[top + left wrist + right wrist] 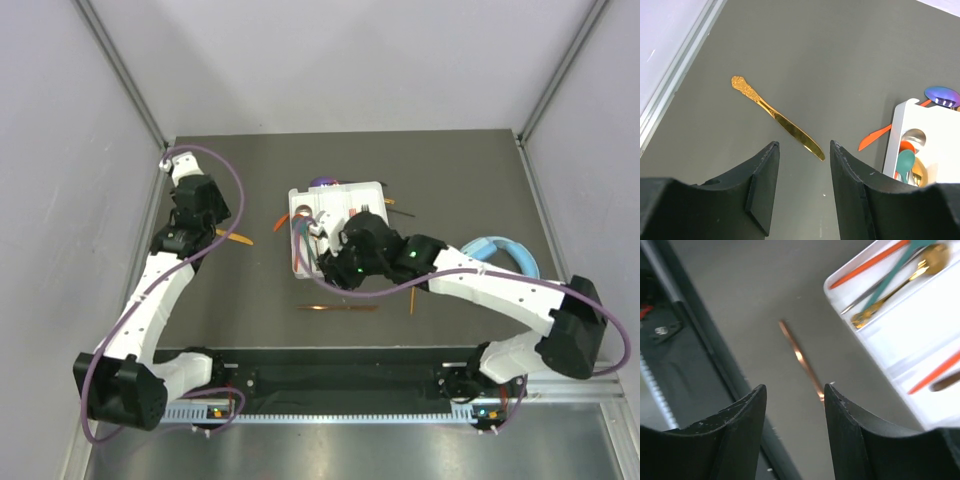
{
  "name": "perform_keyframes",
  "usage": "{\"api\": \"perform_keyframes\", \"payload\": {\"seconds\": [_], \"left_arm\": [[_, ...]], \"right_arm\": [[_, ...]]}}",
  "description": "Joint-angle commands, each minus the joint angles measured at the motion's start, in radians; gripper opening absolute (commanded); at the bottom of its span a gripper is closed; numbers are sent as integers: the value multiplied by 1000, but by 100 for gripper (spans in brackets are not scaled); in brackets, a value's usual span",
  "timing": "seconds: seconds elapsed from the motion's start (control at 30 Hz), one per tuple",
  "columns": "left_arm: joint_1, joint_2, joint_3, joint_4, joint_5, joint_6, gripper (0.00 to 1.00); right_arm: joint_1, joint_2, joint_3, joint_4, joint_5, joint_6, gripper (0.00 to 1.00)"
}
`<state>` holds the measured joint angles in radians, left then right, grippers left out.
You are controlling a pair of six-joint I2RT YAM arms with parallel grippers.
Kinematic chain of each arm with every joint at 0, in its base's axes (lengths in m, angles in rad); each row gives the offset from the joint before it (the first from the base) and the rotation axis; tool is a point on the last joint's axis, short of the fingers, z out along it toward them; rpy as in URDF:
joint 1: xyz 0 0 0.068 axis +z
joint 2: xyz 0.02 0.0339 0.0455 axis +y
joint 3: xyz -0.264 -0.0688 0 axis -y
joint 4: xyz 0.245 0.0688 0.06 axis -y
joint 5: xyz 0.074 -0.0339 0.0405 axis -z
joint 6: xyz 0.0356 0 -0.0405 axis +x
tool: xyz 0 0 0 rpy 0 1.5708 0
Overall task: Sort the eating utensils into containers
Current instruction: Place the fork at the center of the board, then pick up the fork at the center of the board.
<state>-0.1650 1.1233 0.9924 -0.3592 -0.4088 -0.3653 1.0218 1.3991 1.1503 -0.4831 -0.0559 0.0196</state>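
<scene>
Am reading the sort as partly done. The white rectangular plastic tray (300, 200) is sitting mid-desk, already holding several pieces. The right wrist view is showing a teal-handled utensil (890, 277), a gold spoon (900, 287) and an orange stick (867, 264) sharing one long compartment, with more orange in the next.

Lying out on the dark desk (450, 170): an ornate gold table knife (777, 117) at left, a thin copper stick (338, 307) near of the tray, and a short orange stick (413, 300) just right of that.

Left claw (802, 147) is hovering spread, pinching nothing, with the knife's blade tip just ahead. Right claw (795, 390) is hanging spread and empty at the tray's near edge, above the copper stick.

Only the top camera is showing the light-blue round object at right. Only the left wrist is resolving the knife's embossed handle and a purple iridescent spoon bowl (942, 95) at the tray's far rim.
</scene>
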Motion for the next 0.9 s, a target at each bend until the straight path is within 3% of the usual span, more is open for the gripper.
{"api": "perform_keyframes", "payload": {"seconds": [0.0, 0.13, 0.43, 0.87], "left_arm": [[7, -33, -12, 51, 10, -14, 50], [9, -37, -20, 52, 19, -20, 50], [9, -43, -32, 57, 22, -20, 50], [9, -40, -35, 57, 11, -11, 50]], "right_arm": [[-77, 6, -98, 29, -350, 222, 50], [-129, 72, -173, 69, -546, 325, 50], [-146, 155, -205, 110, -477, 408, 53], [-160, 348, -224, 118, -424, 387, 53]]}}
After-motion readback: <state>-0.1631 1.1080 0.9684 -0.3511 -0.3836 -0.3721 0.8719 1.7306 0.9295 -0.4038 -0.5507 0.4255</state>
